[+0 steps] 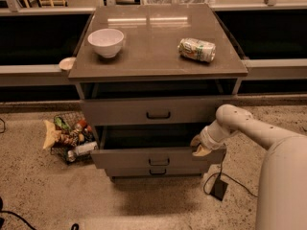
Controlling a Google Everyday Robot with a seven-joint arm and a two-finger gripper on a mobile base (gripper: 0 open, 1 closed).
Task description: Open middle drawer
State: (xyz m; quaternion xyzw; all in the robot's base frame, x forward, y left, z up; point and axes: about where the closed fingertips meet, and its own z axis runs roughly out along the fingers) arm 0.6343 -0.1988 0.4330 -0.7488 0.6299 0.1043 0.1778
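Mostly done I'd say: the middle drawer of the cabinet sits pulled out with a dark gap above its front, the gripper is at its right top edge (can't tell if it's clamped or let go), so maybe just a little more pull left.

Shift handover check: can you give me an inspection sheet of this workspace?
Surface: cabinet top holds a white bowl and a can on its side.
Job's things: middle drawer pulled out, dark gap above it.
Clutter: wire basket of packets on the floor, left.
Tool: at the middle drawer's right end, by its top edge.
Cables: black cable to a small box, floor right.
Surroundings: speckled floor, ledge behind.
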